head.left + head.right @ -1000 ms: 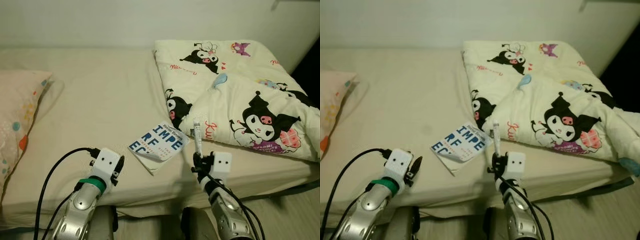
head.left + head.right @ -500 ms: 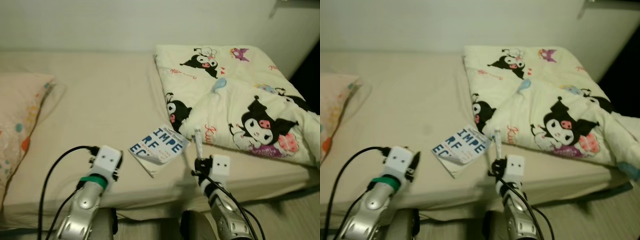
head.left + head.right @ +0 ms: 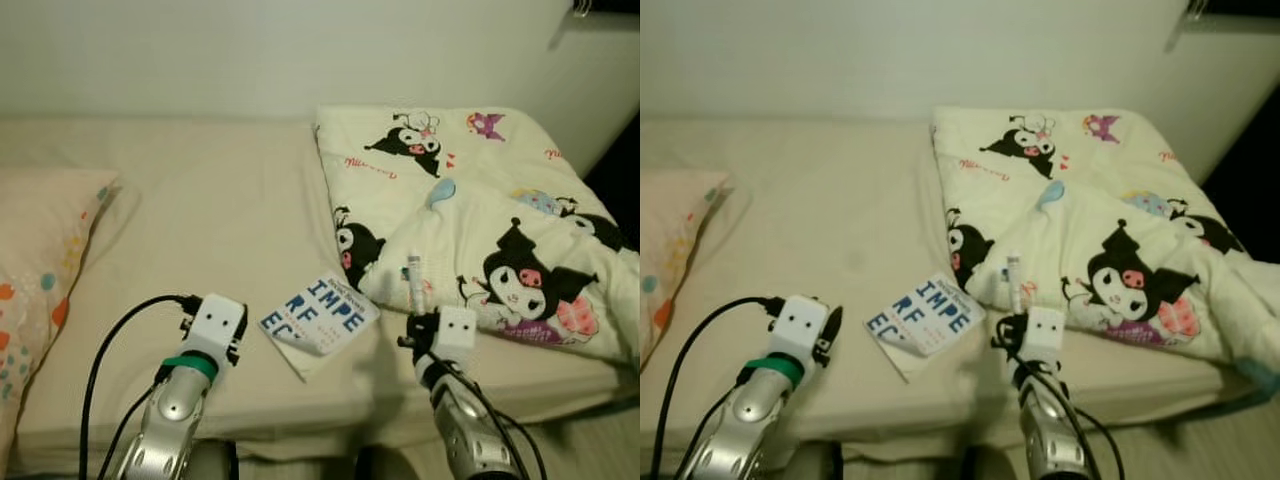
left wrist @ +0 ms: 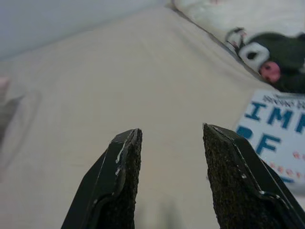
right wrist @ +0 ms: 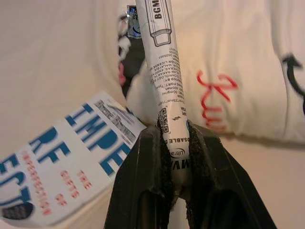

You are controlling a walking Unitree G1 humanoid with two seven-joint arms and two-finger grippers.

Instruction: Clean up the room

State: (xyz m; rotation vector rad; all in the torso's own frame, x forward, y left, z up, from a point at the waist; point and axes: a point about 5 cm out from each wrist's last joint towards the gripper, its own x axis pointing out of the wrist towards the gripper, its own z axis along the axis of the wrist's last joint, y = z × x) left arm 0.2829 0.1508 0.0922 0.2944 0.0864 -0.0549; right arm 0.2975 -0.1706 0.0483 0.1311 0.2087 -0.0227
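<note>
Right wrist view: right gripper clamped on a white tube at its lower end, printed text readable along it (head views give just a small upright white stick). Beyond the tube, the cartoon-print blanket; beside the gripper, the book flat on the bed. Left gripper hovers over bare sheet, fingers apart, holding nothing. Pillow well off to its left.

White tube upright beside book
</note>
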